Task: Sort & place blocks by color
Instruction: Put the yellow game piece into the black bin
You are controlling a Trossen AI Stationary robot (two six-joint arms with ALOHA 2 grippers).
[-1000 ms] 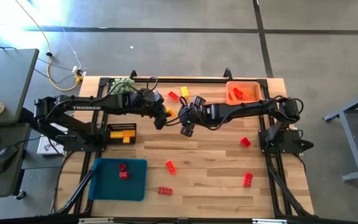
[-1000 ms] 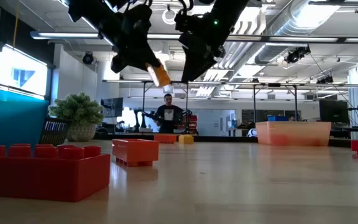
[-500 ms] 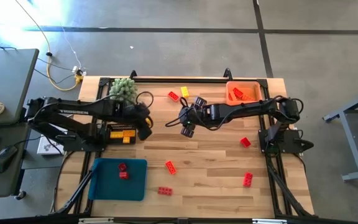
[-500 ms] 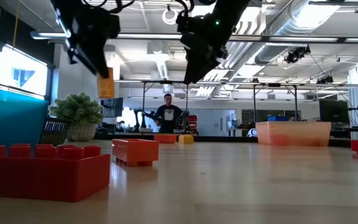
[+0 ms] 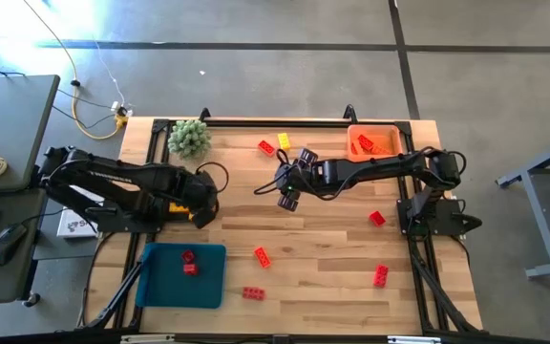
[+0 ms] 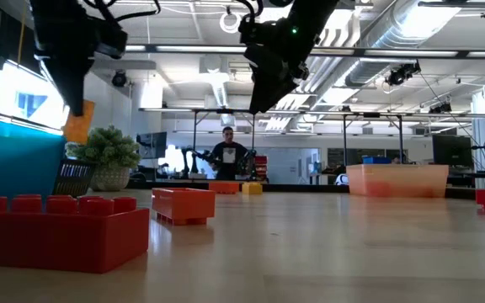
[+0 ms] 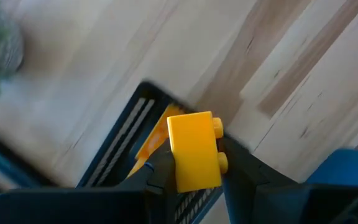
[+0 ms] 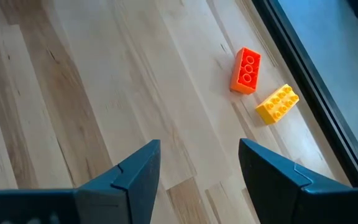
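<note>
Left gripper (image 7: pixel 194 171) pinching yellow block (image 7: pixel 194 151) above black tray (image 5: pixel 181 204), seemingly its edge; centre over tray, lower, then release. Right gripper (image 8: pixel 197 163) spread, idle mid-table.

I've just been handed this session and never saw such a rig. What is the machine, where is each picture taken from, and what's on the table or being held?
Two dark robot arms work at a wooden table.

The high view looks straight down. The low view looks level across the tabletop into the room. Each wrist view looks past that arm's own fingers.

The left pincer grips a yellow block above a black tray that holds yellow blocks.

The right pincer hangs open and empty over the table's middle, near a red block and a yellow one.

Also on the table are an orange tray, a blue tray, scattered red blocks and a green plant ball.
</note>
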